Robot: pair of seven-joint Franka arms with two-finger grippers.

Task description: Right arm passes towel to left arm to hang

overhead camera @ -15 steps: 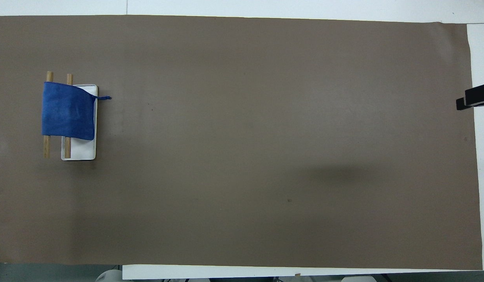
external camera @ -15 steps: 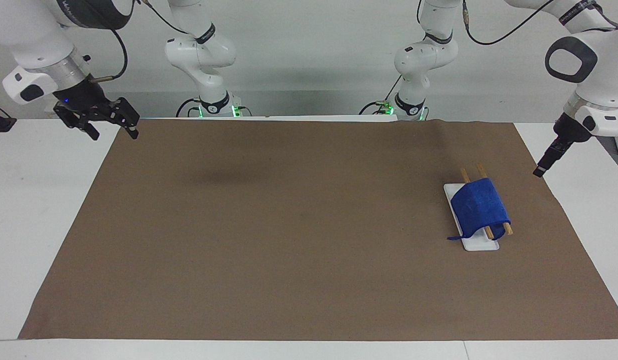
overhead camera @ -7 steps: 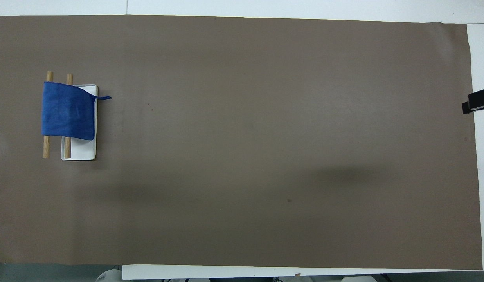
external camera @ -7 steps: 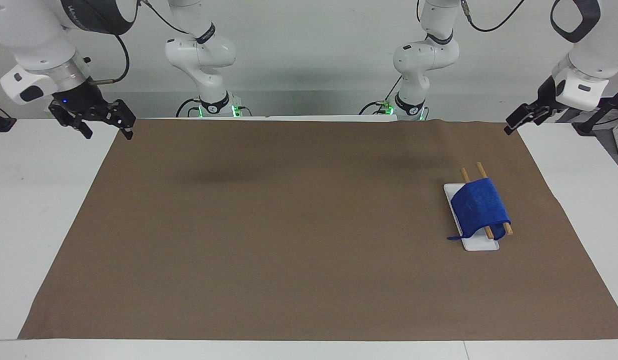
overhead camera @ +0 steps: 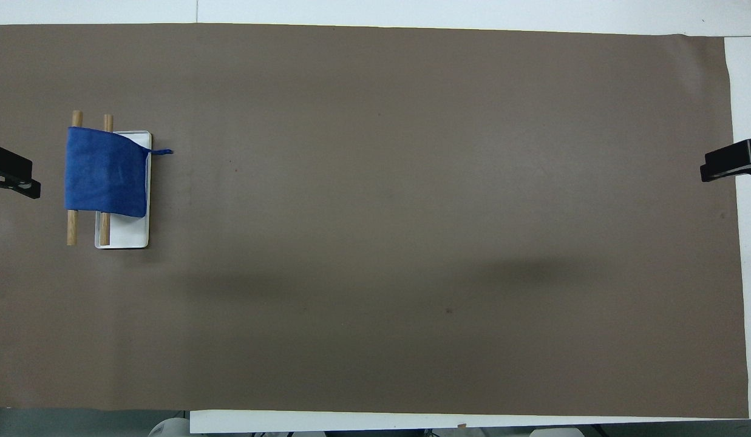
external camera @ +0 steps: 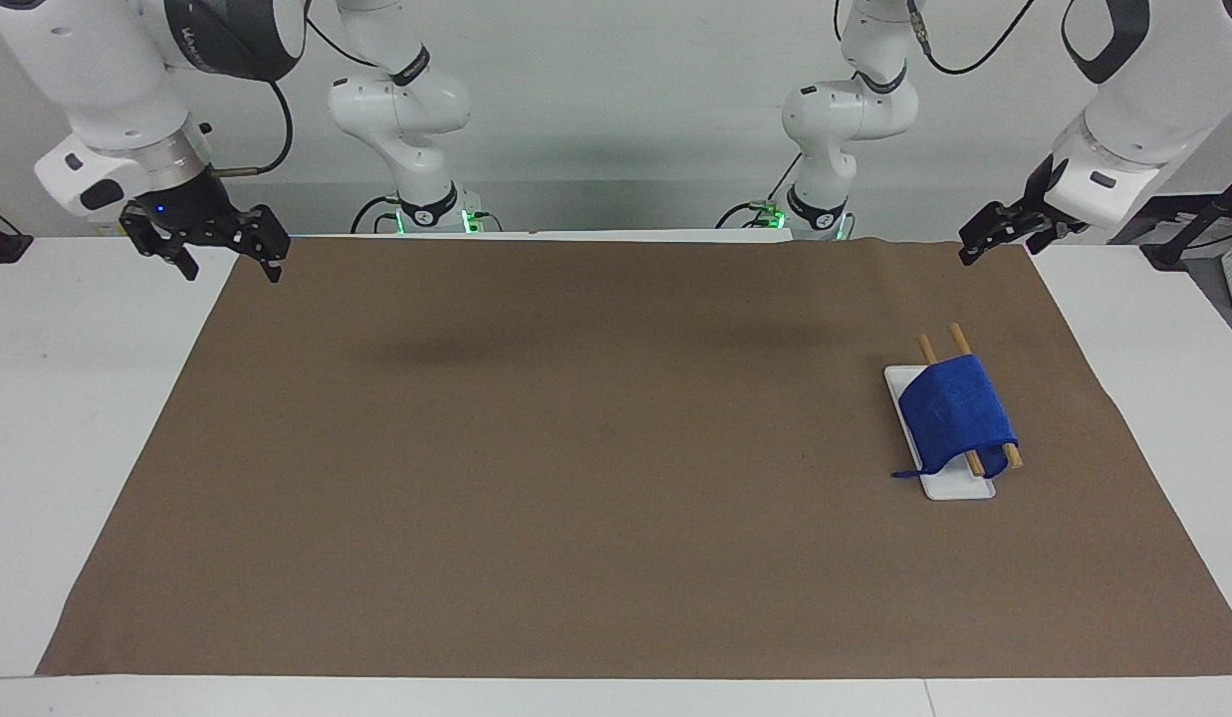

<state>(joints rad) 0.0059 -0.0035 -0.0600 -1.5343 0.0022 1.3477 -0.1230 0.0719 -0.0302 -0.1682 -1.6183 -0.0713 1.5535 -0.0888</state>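
Overhead view cuts both grippers off at the frame edges, so only black tips show there. In the facing view the right gripper (external camera: 222, 251) hangs in the air over the brown mat's (external camera: 576, 448) corner at the right arm's end of the table, its fingers spread apart and holding nothing. The left gripper (external camera: 979, 242) hangs over the mat's corner at the left arm's end; its fingers are apart. Compared with a second ago, the left gripper has swung up from beside the mat's edge to that corner near the robots, and the right gripper has shifted only slightly. The towel (external camera: 956, 413) lies draped over two wooden rods (external camera: 1011, 458) above a white tray (external camera: 959, 488), well apart from both grippers, toward the left arm's end, unmoved. The rods' middles are hidden under the cloth.
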